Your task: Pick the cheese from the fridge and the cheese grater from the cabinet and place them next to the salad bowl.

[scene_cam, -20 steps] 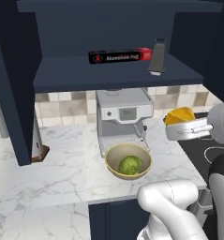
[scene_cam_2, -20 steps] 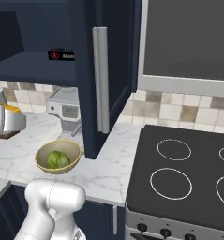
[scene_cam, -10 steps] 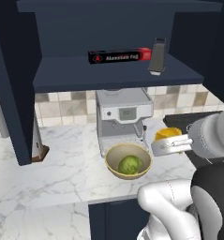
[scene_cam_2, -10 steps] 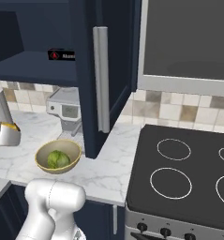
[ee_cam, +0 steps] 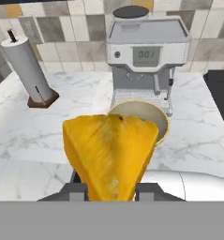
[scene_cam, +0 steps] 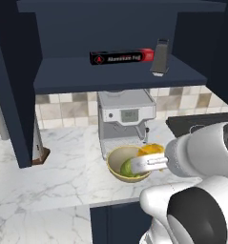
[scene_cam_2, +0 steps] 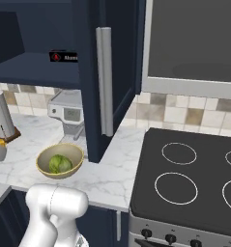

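1. Left base view: I count one cheese [scene_cam: 152,149] wedge, pinched in my gripper [scene_cam: 151,162] in the air in front of the one salad bowl [scene_cam: 116,162]. One cheese grater [scene_cam: 159,57] stands on the cabinet [scene_cam: 115,76] shelf beside one black-and-red box [scene_cam: 122,57].
2. Right base view: one bowl on the counter [scene_cam_2: 112,173], one stove [scene_cam_2: 194,178] with burners.
3. Hand view: jaws clamped on the wedge; one coffee machine [ee_cam: 148,56], one paper towel roll [ee_cam: 26,70].

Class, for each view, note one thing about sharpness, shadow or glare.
Left base view: the cabinet interior is dark above the grater. Right base view: the stove top carries a soft sheen. Hand view: the cheese looms large with a smeared, blurry texture.
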{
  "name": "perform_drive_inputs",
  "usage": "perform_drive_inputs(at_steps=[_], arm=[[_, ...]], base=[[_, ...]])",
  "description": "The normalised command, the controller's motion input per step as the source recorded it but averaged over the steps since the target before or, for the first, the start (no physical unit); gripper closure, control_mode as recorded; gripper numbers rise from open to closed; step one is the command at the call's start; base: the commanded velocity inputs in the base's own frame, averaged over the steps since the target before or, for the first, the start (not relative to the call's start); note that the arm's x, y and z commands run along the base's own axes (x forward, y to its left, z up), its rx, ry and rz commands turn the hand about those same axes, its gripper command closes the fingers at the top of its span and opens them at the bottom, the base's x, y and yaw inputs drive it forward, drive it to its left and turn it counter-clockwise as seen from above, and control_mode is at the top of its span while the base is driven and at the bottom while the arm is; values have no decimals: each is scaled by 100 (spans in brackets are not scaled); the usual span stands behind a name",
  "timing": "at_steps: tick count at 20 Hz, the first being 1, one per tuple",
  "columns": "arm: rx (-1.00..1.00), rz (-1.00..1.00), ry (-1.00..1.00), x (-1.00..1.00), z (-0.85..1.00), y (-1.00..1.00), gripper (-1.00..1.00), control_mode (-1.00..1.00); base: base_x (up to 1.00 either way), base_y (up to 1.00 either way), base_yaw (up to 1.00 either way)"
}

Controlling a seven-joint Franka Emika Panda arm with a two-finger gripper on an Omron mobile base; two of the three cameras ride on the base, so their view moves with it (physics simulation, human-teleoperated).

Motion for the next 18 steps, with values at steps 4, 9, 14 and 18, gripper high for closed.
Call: perform_drive_inputs(at_steps=[4,9,14,18], arm=[[0,0,20,0,-23,19,100,-100],[0,0,19,1,-31,20,100,-100],[0,0,5,15,-38,27,100,-100],[0,1,-2,18,-29,9,100,-100]], base=[[0,0,0],[0,0,0],[0,0,0],[0,0,0]])
